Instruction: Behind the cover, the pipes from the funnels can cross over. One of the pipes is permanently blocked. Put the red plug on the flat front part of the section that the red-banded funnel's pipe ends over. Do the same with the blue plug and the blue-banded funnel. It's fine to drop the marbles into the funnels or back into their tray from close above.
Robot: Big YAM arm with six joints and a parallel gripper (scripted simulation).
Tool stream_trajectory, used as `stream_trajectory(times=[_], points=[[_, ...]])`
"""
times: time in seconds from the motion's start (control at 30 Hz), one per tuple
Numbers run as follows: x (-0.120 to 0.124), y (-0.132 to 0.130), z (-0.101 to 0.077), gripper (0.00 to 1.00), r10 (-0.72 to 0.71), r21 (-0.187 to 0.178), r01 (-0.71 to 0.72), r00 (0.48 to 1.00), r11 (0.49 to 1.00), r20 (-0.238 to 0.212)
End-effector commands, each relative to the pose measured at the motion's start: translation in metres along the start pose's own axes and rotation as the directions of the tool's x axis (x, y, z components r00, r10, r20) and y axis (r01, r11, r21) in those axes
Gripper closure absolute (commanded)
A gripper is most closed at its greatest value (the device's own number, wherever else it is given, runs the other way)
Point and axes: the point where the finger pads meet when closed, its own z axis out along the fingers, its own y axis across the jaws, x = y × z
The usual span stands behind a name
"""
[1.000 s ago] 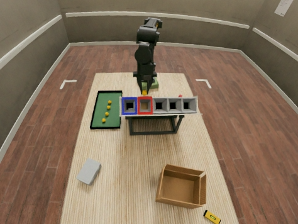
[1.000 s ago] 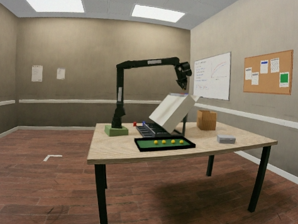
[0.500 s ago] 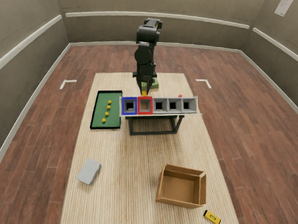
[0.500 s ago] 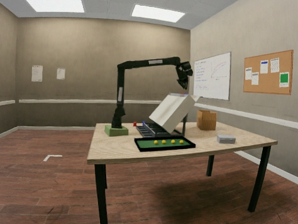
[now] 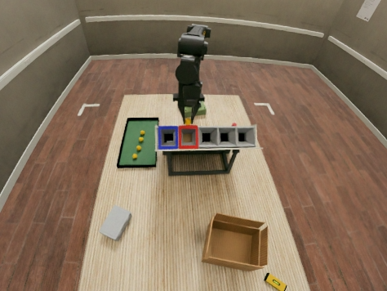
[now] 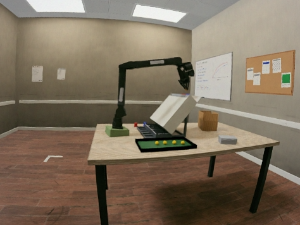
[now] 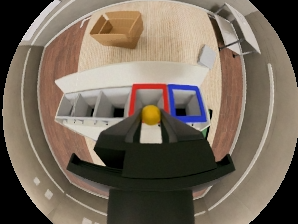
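Observation:
My gripper [image 5: 188,119] [image 6: 185,88] [image 7: 151,112] is shut on a yellow marble [image 5: 188,121] [image 7: 150,115] and holds it just above the red-banded funnel [image 5: 180,137] [image 7: 150,87]. The blue-banded funnel [image 5: 159,137] [image 7: 186,87] is next to it, at the end of the funnel row. Several more yellow marbles [image 5: 139,147] [image 6: 165,142] lie in the green tray [image 5: 130,141] [image 6: 145,145]. The red plug [image 5: 234,123] [image 6: 135,124] stands on the table behind the rig. A small blue thing [image 6: 144,122], probably the blue plug, stands near it. The white cover [image 6: 172,112] hides the pipes.
Three plain grey funnels [image 5: 225,136] complete the row. The dark sectioned rack [image 6: 152,129] lies below the cover. A cardboard box [image 5: 234,261] [image 6: 207,120] [image 7: 119,28], a grey block [image 5: 116,222] [image 6: 227,139] and a yellow level [image 5: 275,281] lie on the table's far side.

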Motion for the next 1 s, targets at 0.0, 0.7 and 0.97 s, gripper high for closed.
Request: stream_trajectory(times=[0.0, 0.7, 0.97], points=[[-0.022, 0.008, -0.023, 1.00, -0.006, 0.007, 0.005, 0.997, 1.000, 0.075], [-0.031, 0.010, -0.032, 1.00, -0.008, 0.008, 0.007, 0.996, 1.000, 0.090], [-0.021, 0.008, -0.016, 1.00, -0.008, 0.007, 0.007, 0.996, 1.000, 0.089]])
